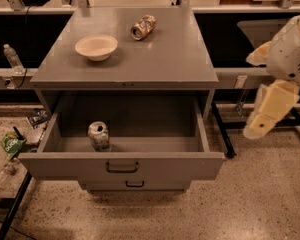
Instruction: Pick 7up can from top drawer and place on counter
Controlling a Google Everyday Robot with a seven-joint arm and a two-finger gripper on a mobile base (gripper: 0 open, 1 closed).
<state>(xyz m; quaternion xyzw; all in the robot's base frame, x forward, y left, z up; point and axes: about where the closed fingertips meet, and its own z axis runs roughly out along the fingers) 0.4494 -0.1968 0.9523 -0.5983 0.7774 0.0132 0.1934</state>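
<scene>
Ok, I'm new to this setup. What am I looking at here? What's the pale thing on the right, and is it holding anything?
This is one picture from a single camera, looking down at a grey metal cabinet from its front. The pale cream shape at the right edge is the robot's arm. Its lower end is the gripper, which hangs beside the cabinet, over the floor, to the right of the top drawer. It touches none of the objects, and I can see nothing in it. The top drawer is pulled out, and the 7up can stands upright inside it, near the front left. On the counter above sit a shallow pale bowl and a brown-and-gold can lying on its side. Below the open drawer is a smaller drawer front, shut.
</scene>
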